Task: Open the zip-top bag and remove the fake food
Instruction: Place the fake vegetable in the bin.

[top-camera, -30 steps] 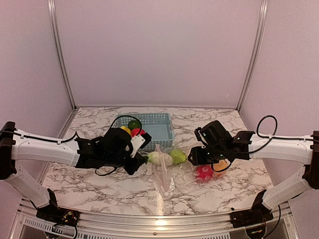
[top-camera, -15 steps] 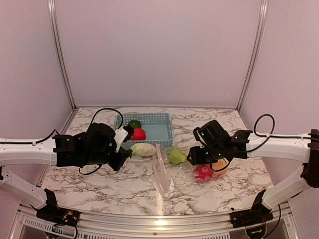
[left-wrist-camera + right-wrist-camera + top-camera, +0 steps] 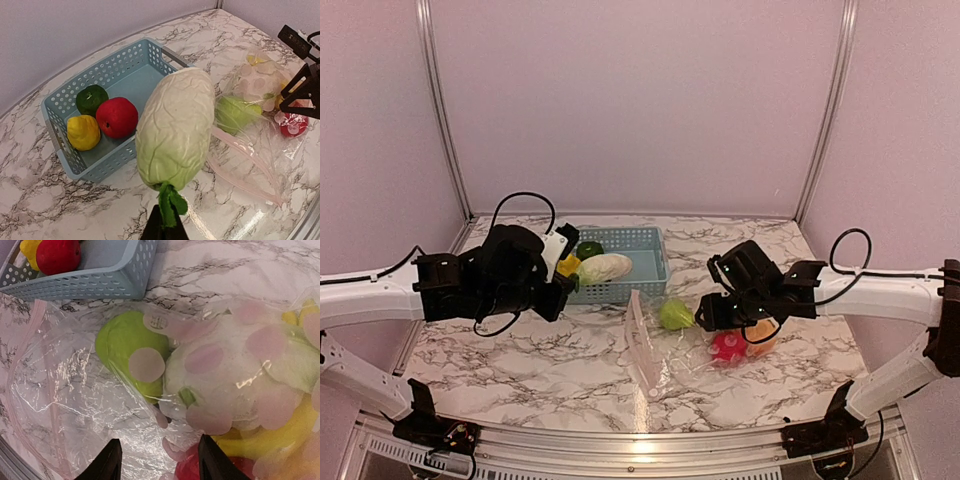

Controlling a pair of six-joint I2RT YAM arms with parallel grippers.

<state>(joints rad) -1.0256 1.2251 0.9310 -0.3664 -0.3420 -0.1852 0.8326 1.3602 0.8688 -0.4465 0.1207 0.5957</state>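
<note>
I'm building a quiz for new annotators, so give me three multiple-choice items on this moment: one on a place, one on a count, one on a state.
1. Where is the lime-green fruit? A on bare marble; B inside the zip-top bag; C held in the air.
2. How many toys lie in the blue basket? A three; B one; C five.
3. The left pincer is: A open, empty; B shut on the bag; C shut on the stem of the cabbage.
Key: B, plastic covers it; A, a green piece, a red piece, a yellow piece; C, closed jaws pinch the green stem.
</note>
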